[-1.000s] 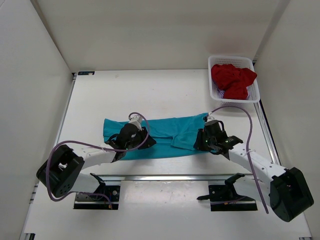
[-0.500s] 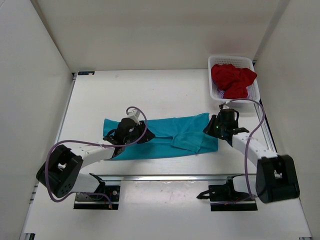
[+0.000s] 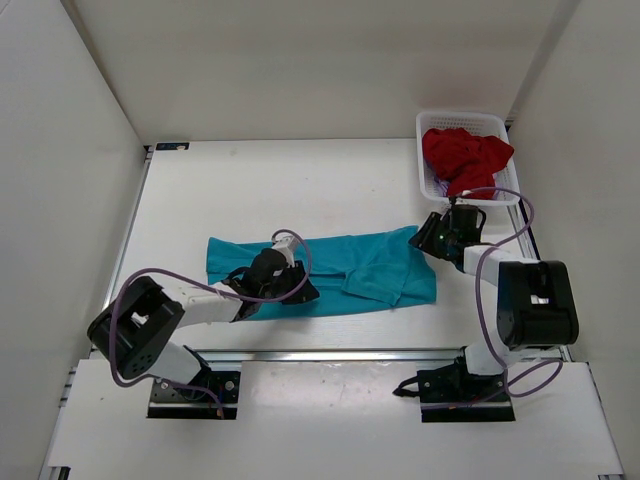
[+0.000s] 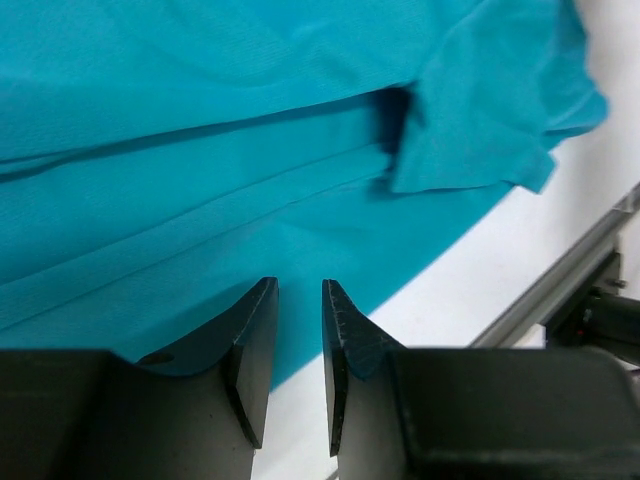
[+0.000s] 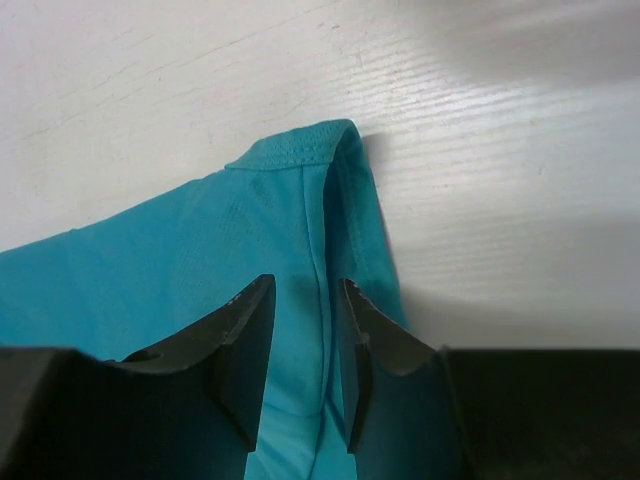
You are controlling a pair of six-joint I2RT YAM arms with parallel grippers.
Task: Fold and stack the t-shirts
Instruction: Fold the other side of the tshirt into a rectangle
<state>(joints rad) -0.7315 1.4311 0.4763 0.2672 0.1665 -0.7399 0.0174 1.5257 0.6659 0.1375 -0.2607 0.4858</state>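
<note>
The teal t-shirt lies on the table folded into a long flat strip, with a sleeve flap on its right part. My left gripper hovers low over the strip's near edge. In the left wrist view its jaws stand a narrow gap apart with nothing between them, above the teal cloth. My right gripper is at the strip's far right corner. Its jaws are slightly apart astride the hemmed seam. The dark red t-shirt is bunched in the basket, and a bit of pale lilac t-shirt shows under it.
The white mesh basket stands at the back right corner of the table. White walls close in the left, back and right sides. A metal rail runs along the near edge, also seen in the left wrist view.
My right gripper has swung from the shirt's near right side to its far right corner. My left gripper has moved right and nearer along the near edge. The shirt's right end now lies spread wider.
</note>
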